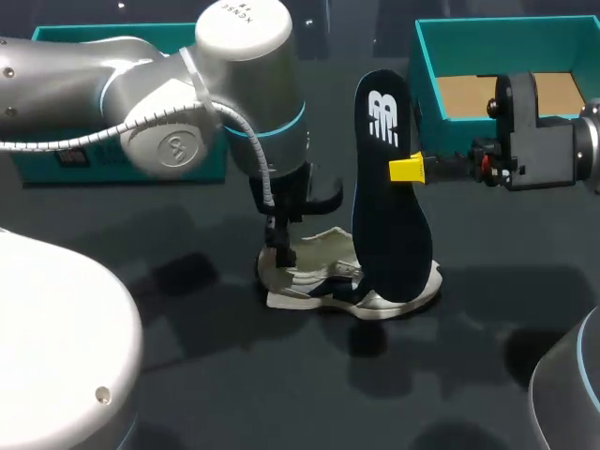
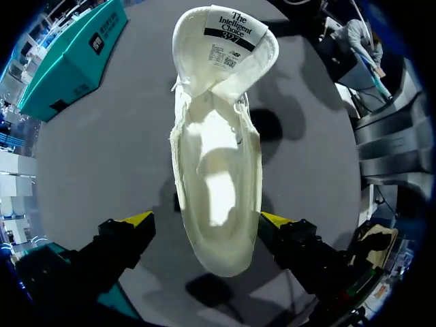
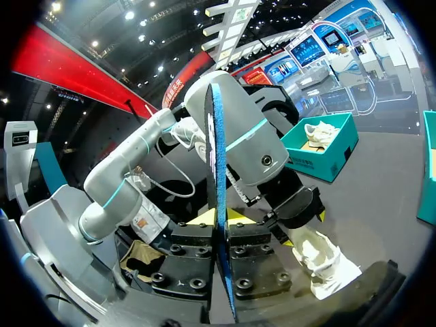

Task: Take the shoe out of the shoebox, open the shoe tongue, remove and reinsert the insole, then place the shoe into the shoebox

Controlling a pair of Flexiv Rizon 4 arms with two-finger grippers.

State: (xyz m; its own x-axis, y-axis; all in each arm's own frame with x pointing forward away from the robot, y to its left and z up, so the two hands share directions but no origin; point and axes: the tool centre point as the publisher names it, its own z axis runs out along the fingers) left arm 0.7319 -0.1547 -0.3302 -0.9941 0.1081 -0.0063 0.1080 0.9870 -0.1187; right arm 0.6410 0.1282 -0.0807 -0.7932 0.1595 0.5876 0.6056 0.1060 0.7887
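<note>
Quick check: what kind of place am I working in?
Probably a robot test bench for shoe handling: a dark table, a teal shoebox at its back, the right pincer holding an insole by a shoe.

**Surface** (image 1: 187,375): dark grey, matt and smooth, with a faint sheen under the lights.

**Insole** (image 1: 389,187), centre of frame: black, matt, fine cloth-like face with a white printed mark. In the right wrist view its edge (image 3: 219,204) looks like blue foam.

**Shoe** (image 1: 347,277), lower centre: cream cloth upper, dull finish. In the left wrist view the lining (image 2: 218,184) is soft off-white cloth, and the tongue carries a smooth printed label.

**Left arm** (image 1: 66,80), upper left: satin silver shell that looks like painted metal, with a white semi-gloss cap.

**Right pincer** (image 1: 405,169), right of centre: matt black housing, tips of bright yellow plastic.

**Shoebox** (image 1: 429,84), upper right: matt teal card walls, plain brown card floor.
</note>
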